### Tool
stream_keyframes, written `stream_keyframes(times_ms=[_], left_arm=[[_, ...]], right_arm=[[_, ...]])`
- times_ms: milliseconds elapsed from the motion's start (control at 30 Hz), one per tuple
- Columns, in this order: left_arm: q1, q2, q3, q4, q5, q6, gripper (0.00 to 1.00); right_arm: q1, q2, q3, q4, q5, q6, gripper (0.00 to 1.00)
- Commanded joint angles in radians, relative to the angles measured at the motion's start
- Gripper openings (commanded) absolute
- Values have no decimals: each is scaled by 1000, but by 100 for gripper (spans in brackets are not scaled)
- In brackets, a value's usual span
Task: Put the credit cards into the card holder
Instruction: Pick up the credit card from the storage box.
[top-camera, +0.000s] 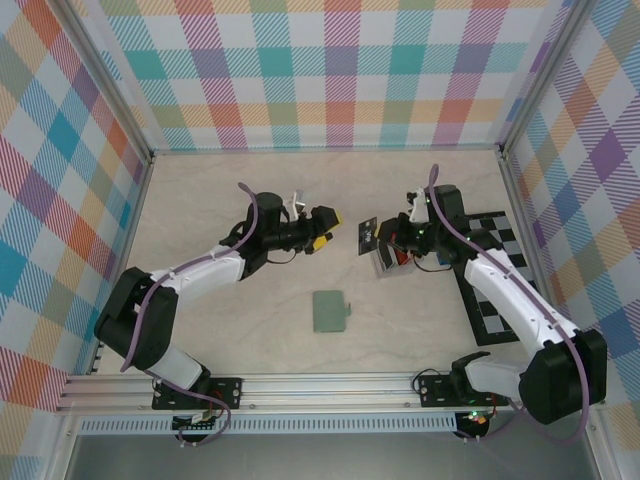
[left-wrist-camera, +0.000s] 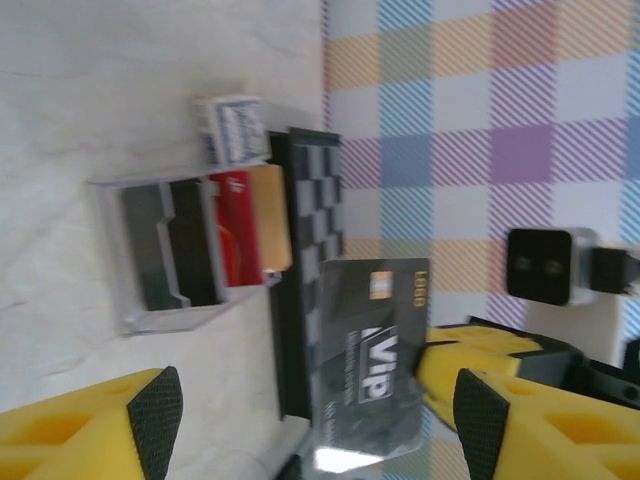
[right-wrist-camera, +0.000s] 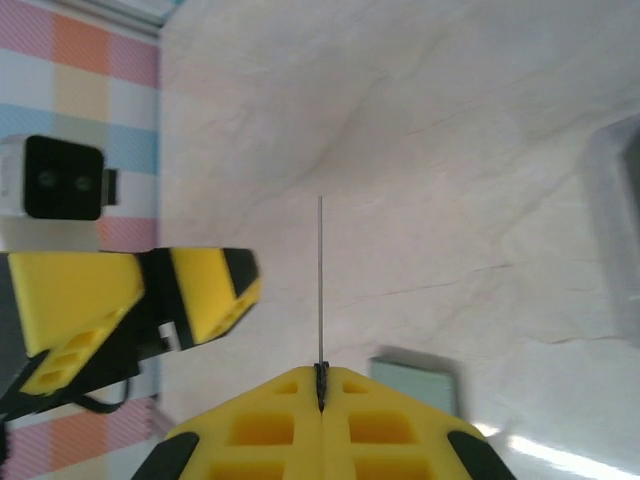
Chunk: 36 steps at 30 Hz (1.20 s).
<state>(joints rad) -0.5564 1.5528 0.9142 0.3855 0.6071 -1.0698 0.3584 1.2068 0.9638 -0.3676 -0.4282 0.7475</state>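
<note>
Tabletop (top-camera: 200, 200): dark card (left-wrist-camera: 370, 360) in right gripper (right-wrist-camera: 321, 378)

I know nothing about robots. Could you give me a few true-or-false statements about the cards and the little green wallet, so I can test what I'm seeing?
1. The right gripper pinches a dark card by its edge. True.
2. The left gripper is clamped on the red card. False: its jaws stand open and hold nothing; the red card sits in the clear stand.
3. The green card holder lies on the table, with neither gripper touching it. True.
4. The clear stand is empty. False: it holds the red card, an orange card and darker ones.
</note>
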Motion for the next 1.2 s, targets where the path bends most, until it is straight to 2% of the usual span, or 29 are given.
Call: stream_keyframes(times_ms=[0,133,300,433,533,667,800,900,1000,1033,1067,1100,1167], left_arm=[[-2,32,30,166,121,-61,72],[-10,41,53,172,158,-53,65],[-10,5,36,190,160,-55,39],[-10,-23,32,179,160,-31,22],[-10,-30,35,157,158,-15,8],[-7,-31,36,150,165,-7,0],[-5,-32,40,163,183,-16,0],[-4,-33,45,164,192,-22,0],[3,-37,45,125,192,-18,2],[8,-44,45,78,188,1,8],[12,-58,45,-15,170,42,20],[13,-79,56,-172,129,114,38],[13,-114,82,-488,-11,245,50]], right_arm=[[-8,-9,-18,172,-174,119,5],[-11,-3,-64,287,-208,199,6],[-19,32,-87,350,-231,251,7],[-24,46,-92,362,-241,258,9],[-24,55,-90,368,-259,253,13],[-31,62,-91,400,-331,221,22],[-37,89,-68,388,-398,174,28],[-40,108,-51,387,-436,147,23],[-43,112,-30,322,-422,99,11],[-44,108,-26,292,-408,78,10],[-44,102,-15,240,-386,46,9],[-40,98,-4,175,-355,7,7],[-15,87,23,31,-253,-73,6]])
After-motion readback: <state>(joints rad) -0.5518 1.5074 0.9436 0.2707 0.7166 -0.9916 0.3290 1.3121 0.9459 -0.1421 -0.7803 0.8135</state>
